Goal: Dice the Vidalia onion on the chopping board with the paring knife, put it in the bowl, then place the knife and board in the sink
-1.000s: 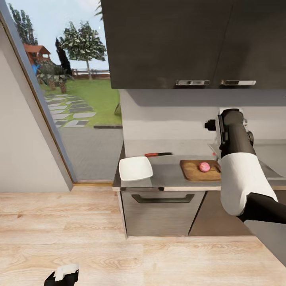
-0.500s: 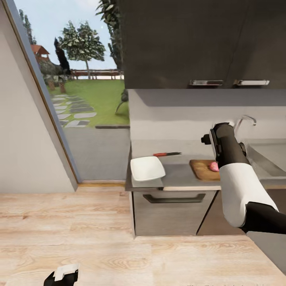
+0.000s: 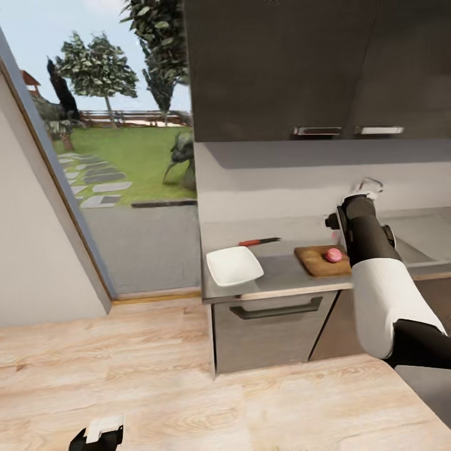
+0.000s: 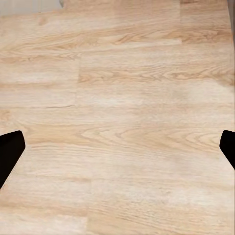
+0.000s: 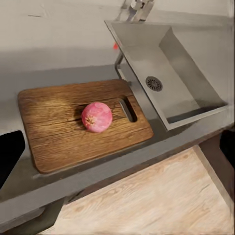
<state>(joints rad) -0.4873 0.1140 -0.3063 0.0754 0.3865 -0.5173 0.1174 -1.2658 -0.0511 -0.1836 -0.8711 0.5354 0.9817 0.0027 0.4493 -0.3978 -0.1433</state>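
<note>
Vidalia onion (image 5: 97,117) on chopping board (image 5: 58,128), apart below the right arm's spread fingers (image 5: 10,152).

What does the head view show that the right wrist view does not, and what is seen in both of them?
Head view alone: the white bowl and the paring knife on the countertop, the cabinet handle, and the garden outside.
Right wrist view alone: the inside of the sink with its round drain, and the slot in the board.
Both: the Vidalia onion lying whole on the chopping board.
</note>
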